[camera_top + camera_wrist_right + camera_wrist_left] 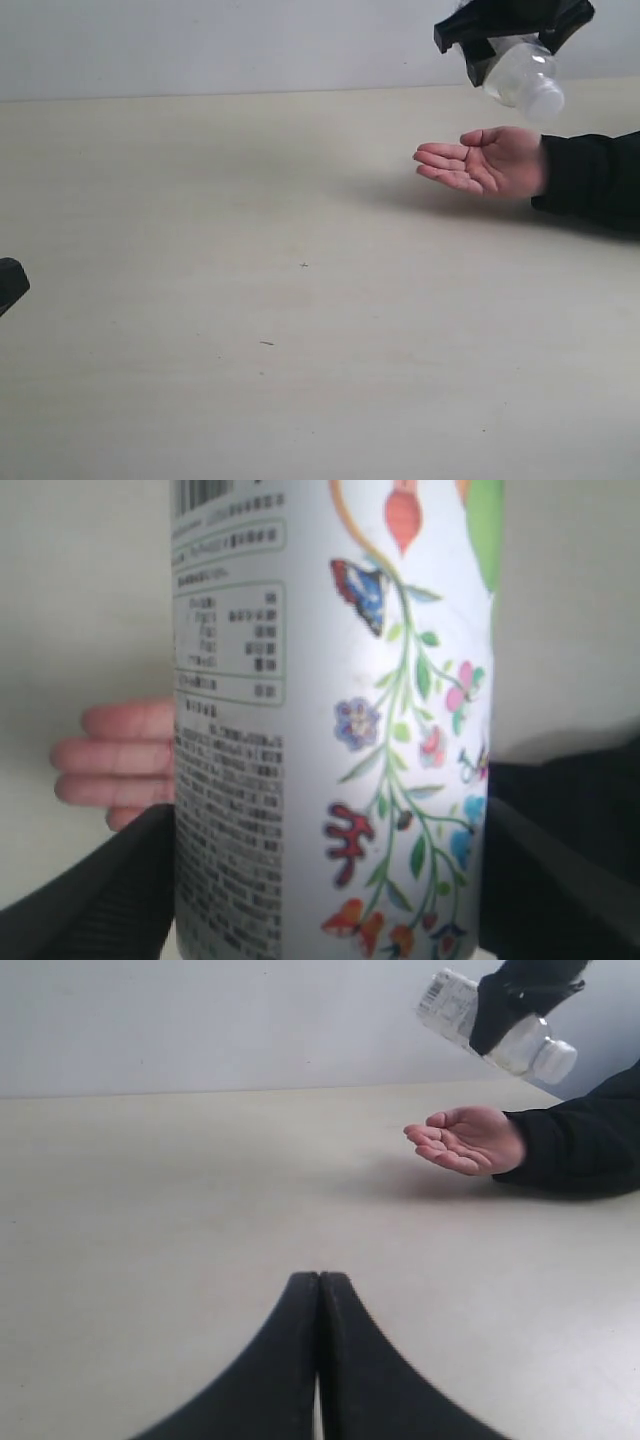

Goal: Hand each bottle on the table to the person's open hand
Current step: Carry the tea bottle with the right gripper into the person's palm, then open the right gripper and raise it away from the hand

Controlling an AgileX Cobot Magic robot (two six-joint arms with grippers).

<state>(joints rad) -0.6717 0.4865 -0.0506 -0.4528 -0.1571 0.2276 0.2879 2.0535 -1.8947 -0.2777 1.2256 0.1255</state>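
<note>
My right gripper hangs in the air at the upper right, shut on a clear bottle with a white printed label, tilted with its white cap down. The same bottle fills the right wrist view, with flower prints and small text, black fingers on both sides. Just below it the person's open hand lies palm up, out of a black sleeve. The hand and bottle also show in the left wrist view. My left gripper hangs shut and empty well above the table. No other bottles are in view.
The black sleeved forearm lies along the table's right side. A tip of the left arm shows at the left edge. A pale wall runs behind the table's far edge.
</note>
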